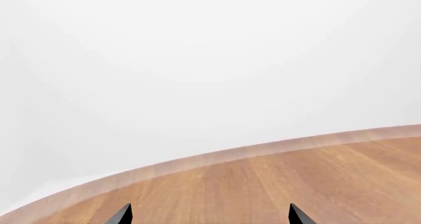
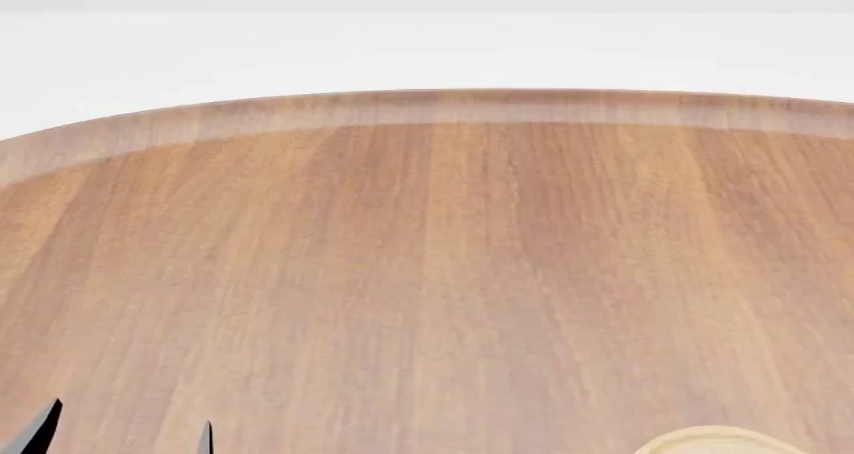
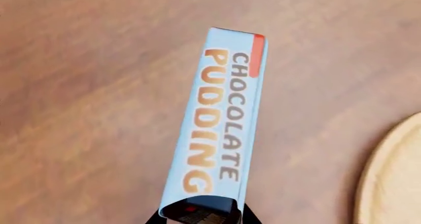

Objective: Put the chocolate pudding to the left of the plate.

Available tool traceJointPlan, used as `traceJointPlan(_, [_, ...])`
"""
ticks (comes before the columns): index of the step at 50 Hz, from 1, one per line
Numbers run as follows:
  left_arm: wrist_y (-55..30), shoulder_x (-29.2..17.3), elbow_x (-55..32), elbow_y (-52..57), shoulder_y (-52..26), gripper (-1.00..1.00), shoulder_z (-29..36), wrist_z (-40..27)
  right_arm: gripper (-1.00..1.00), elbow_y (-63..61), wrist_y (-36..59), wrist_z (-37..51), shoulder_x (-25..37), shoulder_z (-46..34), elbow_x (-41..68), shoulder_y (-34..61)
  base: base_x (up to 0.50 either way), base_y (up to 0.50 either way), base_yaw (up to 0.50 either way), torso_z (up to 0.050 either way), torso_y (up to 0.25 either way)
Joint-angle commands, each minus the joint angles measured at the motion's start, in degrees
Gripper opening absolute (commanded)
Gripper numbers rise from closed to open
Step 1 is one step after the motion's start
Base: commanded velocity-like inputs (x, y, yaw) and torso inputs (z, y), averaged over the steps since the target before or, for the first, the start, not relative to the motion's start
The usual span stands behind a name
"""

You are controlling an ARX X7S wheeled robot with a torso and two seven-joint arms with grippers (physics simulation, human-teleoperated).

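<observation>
In the right wrist view the chocolate pudding (image 3: 214, 130), a narrow box showing its light blue face with orange lettering, sticks out from my right gripper (image 3: 202, 217). The gripper is shut on the box's near end, with a dark finger at each side. The pale wooden plate (image 3: 395, 179) shows as a curved rim a short way off to one side of the box, apart from it. In the head view only a sliver of the plate (image 2: 721, 440) shows at the bottom edge; the pudding and right gripper are out of view there. My left gripper (image 1: 210, 215) is open over bare wood.
The round wooden table (image 2: 427, 264) fills the head view, its far curved edge (image 2: 427, 107) running against a white background. The left gripper's fingertips (image 2: 47, 424) show at the bottom left of the head view.
</observation>
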Motion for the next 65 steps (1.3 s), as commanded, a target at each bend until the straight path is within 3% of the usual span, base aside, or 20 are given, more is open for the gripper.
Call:
traceJointPlan(1, [-0.1, -0.2, -0.1, 0.1, 0.0, 1.0, 0.1, -0.2, -1.0, -4.5, 2.8, -0.1, 1.1, 1.5, -1.4, 3.7, 0.0, 0.0, 0.0, 0.0, 0.0])
traceJointPlan(65, [0.0, -0.8, 0.0, -0.8, -0.8, 1.0, 1.8, -0.2, -1.0, 5.2, 14.8, -7.3, -11.1, 5.9, -5.0, 21.1, 0.0, 0.0, 0.0, 0.0, 0.0])
